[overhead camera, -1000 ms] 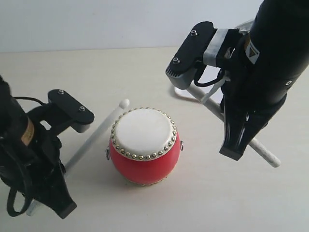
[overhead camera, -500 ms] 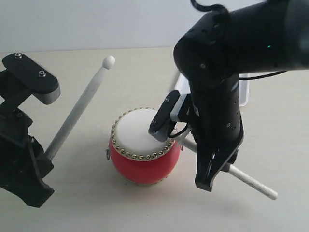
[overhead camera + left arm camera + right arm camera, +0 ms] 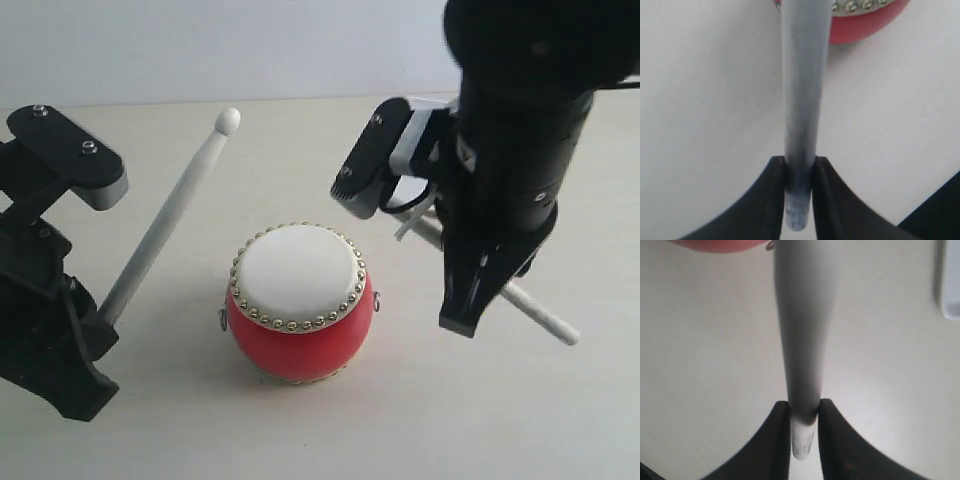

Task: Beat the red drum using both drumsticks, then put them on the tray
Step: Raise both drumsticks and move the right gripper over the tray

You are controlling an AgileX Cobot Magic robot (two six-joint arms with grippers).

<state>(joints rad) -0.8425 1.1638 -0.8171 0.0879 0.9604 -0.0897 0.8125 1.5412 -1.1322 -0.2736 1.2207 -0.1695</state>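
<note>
Half a second ago the right arm was bent low over the red drum point(image 3: 300, 340), its wrist block covering part of the drumhead point(image 3: 297, 268); now it has lifted and drawn back to the right, and the drumhead shows whole; the left arm has hardly moved since then, though a second ago its stick lay low with the tip by the drum's rim; the drum has kept its place on the table point(image 3: 300, 430). Counted: one drum, two drumsticks, two grippers, one tray. The left gripper point(image 3: 800, 166) is pinched narrowly on the butt of the left drumstick point(image 3: 165, 225), which slants up with its rounded tip high, left of the drum and clear of it; the right gripper point(image 3: 803, 408) is clamped the same way on the right drumstick point(image 3: 540, 318), whose free end juts out low to the right. The tray point(image 3: 951, 285) shows only as a pale corner in the right wrist view.
</note>
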